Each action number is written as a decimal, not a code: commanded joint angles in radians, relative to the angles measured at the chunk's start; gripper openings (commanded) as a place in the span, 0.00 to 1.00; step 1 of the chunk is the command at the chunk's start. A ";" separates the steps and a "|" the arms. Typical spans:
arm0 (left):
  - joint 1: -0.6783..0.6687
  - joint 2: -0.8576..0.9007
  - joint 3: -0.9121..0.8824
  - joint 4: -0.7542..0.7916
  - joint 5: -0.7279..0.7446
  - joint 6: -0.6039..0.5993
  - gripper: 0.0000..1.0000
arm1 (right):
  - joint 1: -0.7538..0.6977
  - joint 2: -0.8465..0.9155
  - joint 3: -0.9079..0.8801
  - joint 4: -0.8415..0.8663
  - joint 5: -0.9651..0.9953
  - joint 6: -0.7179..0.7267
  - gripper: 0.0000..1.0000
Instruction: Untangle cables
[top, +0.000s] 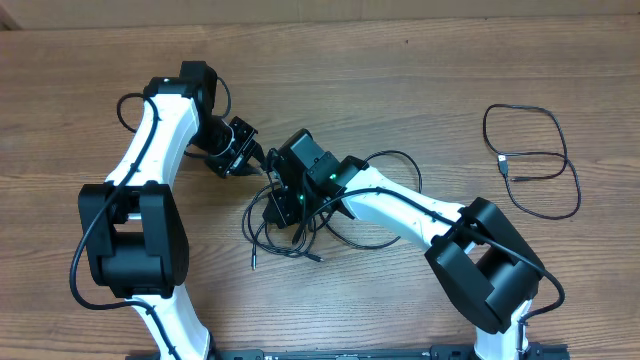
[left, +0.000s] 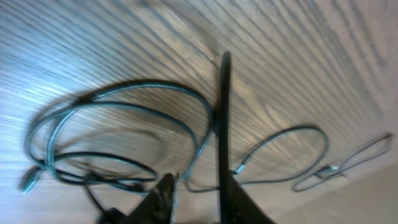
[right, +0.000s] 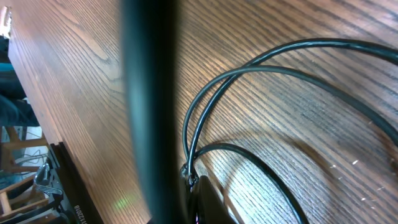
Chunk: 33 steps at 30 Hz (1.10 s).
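**Overhead:** my left gripper (top: 243, 152) and right gripper (top: 280, 205) hang close together over the tangled cables (top: 300, 240) at the middle of the table (top: 420, 80). A lone cable (top: 530, 170) lies well apart.

**Left wrist:** my fingers (left: 224, 124) stand apart with a strand between them. Closing here could trap a neighbouring loop too.

**Right wrist:** my fingers (right: 149, 93) appear clamped on two strands. Pulling both may tighten the knot.

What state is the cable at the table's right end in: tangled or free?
Free. The cable lies alone in a loose loop, well apart from the tangle at mid-table.
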 joint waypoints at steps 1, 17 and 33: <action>0.000 0.003 0.001 -0.024 -0.124 0.302 0.31 | -0.029 -0.039 0.038 0.005 -0.018 0.005 0.04; -0.001 0.003 0.001 -0.067 -0.167 0.530 0.96 | -0.059 -0.241 0.038 -0.010 -0.123 0.032 0.04; 0.029 0.003 0.001 -0.036 -0.091 0.532 0.99 | -0.220 -0.239 0.034 -0.154 0.129 0.245 0.04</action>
